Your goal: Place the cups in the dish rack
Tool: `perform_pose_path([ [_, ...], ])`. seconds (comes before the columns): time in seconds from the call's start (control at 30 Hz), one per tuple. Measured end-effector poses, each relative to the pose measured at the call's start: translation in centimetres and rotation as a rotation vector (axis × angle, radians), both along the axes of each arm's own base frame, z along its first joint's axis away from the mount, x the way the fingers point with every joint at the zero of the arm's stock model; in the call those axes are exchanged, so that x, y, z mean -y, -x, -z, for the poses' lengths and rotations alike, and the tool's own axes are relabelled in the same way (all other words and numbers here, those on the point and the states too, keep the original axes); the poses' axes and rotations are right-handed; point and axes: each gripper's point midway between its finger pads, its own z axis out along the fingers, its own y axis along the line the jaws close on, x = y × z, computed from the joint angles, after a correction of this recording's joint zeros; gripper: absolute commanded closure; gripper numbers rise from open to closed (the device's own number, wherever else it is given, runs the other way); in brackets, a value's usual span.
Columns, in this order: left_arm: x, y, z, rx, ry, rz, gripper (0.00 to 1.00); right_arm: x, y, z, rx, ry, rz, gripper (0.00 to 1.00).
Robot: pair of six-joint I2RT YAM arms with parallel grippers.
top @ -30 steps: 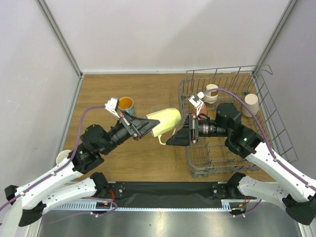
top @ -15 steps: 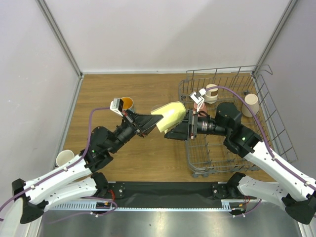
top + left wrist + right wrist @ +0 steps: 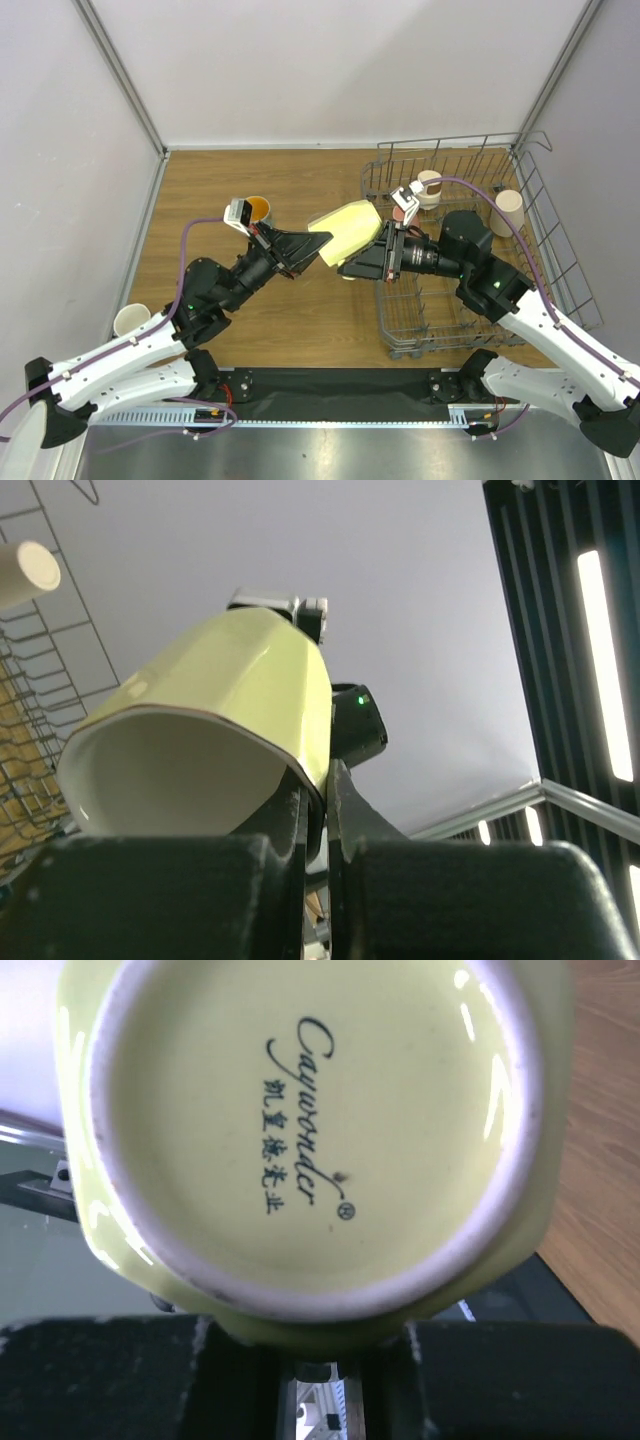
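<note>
The yellow cup (image 3: 347, 232) has lifted and tipped up, and now hangs over the counter (image 3: 260, 180) just left of the dish rack (image 3: 560, 270). The left end effector (image 3: 312, 250) pinches its rim. The right end effector (image 3: 350, 268) has moved in, narrow at the base, though I cannot tell if it grips; this looks like a handover toward the rack.

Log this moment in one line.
left pincer: shut on yellow cup rim | right pincer: at cup base, grip unclear | cup: airborne, beside dish rack

On the underside of the yellow-cream cup (image 3: 310, 1140), just above the jaws of the right gripper (image 3: 322, 1372), dark script reads about "Caywonder". Under it stand a line of Chinese characters and a small ® sign.
</note>
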Motion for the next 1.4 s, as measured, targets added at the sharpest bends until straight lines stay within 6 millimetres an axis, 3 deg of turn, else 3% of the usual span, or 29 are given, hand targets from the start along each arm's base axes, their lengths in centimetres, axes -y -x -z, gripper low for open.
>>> perform_pose_path([
  [0.17,0.0,0.3,-0.2,0.008,0.003,0.008,1.00,0.0,0.3,-0.2,-0.034,-0.009,0.000,1.00],
  [0.27,0.1,0.4,-0.1,0.002,0.003,0.013,0.99,0.1,0.4,-0.1,-0.036,-0.007,0.002,1.00],
  [0.33,0.1,0.4,0.0,-0.001,-0.001,0.015,0.88,0.2,0.4,0.0,-0.038,-0.006,0.003,1.00],
  [0.47,0.4,0.9,0.5,-0.037,-0.008,0.046,0.37,0.1,0.5,0.8,-0.033,0.008,0.001,1.00],
  [0.53,0.4,1.5,0.8,-0.051,-0.017,0.072,0.24,0.0,0.7,1.7,-0.047,0.027,-0.008,1.00],
  [0.67,-0.2,2.1,1.4,-0.084,-0.037,0.079,0.11,0.0,0.9,3.2,-0.078,0.073,-0.013,1.00],
  [0.73,-0.8,2.2,1.6,-0.094,-0.047,0.068,0.00,0.2,0.9,3.7,-0.080,0.092,-0.001,1.00],
  [0.9,-2.8,2.5,3.9,-0.168,-0.124,0.023,0.00,1.4,-0.3,5.3,-0.065,0.204,0.090,1.00],
  [1.03,-4.4,2.9,6.2,-0.263,-0.202,-0.007,0.00,4.1,-3.2,6.2,-0.032,0.339,0.267,1.00],
  [1.13,-5.5,3.0,8.2,-0.337,-0.270,-0.038,0.00,7.3,-6.0,6.4,-0.019,0.437,0.416,1.00],
  [1.27,-6.7,2.9,10.7,-0.402,-0.393,-0.089,0.00,13.0,-10.3,7.0,-0.029,0.557,0.647,1.00],
  [1.4,-7.7,2.6,10.6,-0.387,-0.518,-0.133,0.00,18.1,-13.0,8.2,-0.067,0.639,0.810,1.00],
])
